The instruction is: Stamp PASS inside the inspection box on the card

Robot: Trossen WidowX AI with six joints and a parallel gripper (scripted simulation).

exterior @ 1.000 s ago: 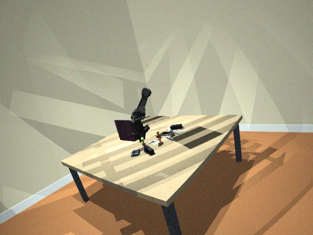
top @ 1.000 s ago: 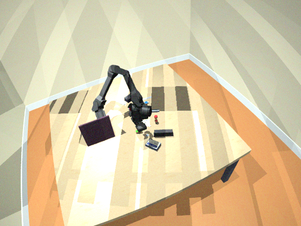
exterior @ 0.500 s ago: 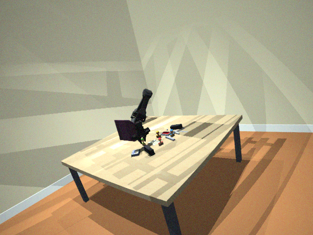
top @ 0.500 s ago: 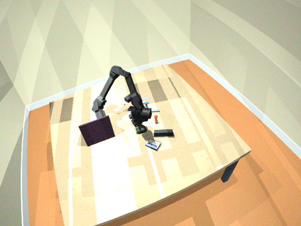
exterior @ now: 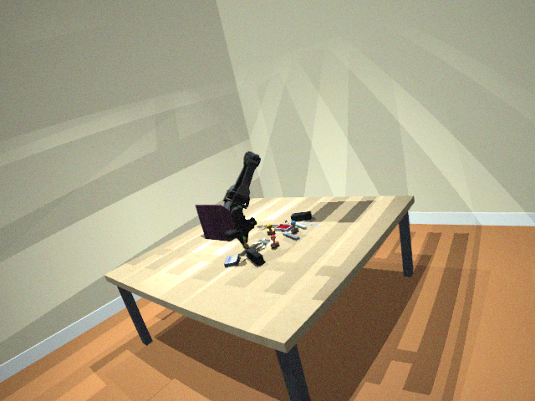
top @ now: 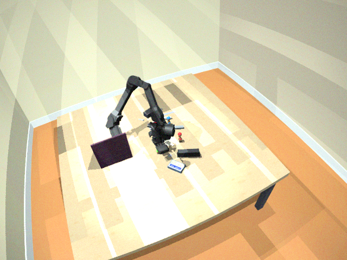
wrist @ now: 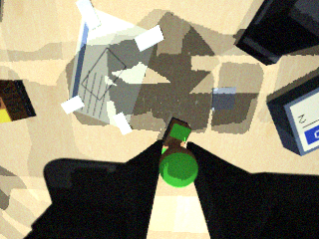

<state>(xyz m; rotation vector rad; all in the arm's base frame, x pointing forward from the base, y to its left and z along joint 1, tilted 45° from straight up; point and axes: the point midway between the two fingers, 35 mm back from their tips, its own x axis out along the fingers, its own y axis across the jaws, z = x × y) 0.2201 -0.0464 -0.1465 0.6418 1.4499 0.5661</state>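
My gripper is shut on the green-knobbed stamp, low over the table; the knob stands up between the fingertips. No lettering on the stamp shows. The white card lies left of and beyond the fingers in the wrist view, held by white tape at its corners. The inspection box is a thin tilted outline on it; I see no print inside. An open red ink pad lies farther back. A labelled blue-and-white pad case lies on the other side.
A black block is near the case. Red-knobbed, yellow-knobbed and blue-knobbed stamps stand around. A grey bar and a dark upright panel are also there.
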